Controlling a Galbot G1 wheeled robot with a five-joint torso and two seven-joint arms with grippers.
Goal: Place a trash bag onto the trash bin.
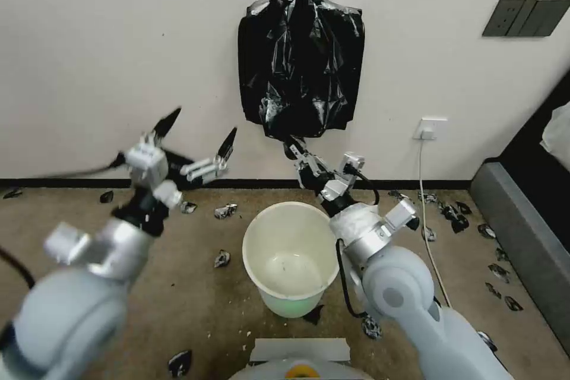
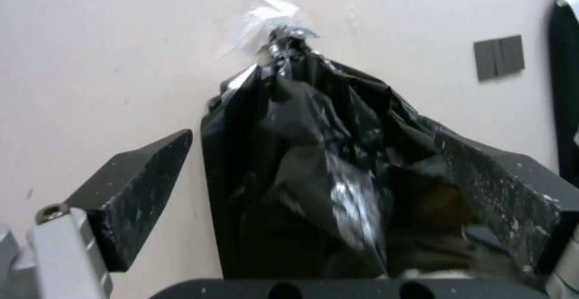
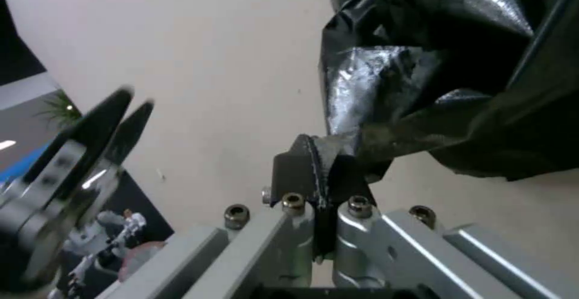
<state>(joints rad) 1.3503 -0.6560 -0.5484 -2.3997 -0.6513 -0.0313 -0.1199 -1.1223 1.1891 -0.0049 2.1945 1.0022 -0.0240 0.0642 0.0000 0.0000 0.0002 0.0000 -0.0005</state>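
Observation:
A crinkled, glossy black trash bag [image 1: 297, 107] [image 2: 314, 163] [image 3: 386, 86] hangs from a taped knot on the wall, at the front of a bundle of black bags. My right gripper [image 1: 291, 145] [image 3: 316, 147] is raised to its bottom edge and shut on a fold of the plastic there. To the left of the bag and apart from it, my left gripper [image 1: 202, 127] [image 2: 314, 136] is held up with its fingers spread open and nothing between them. The cream-white trash bin [image 1: 246, 243] stands on the floor below, unlined, with the right arm reaching over its rim.
Several small black scraps [image 1: 225, 211] lie on the brown floor around the bin and along the wall. A white wall socket [image 1: 431, 129] with a hanging cable is right of the bag. Dark grey furniture [image 1: 522, 219] lines the right side.

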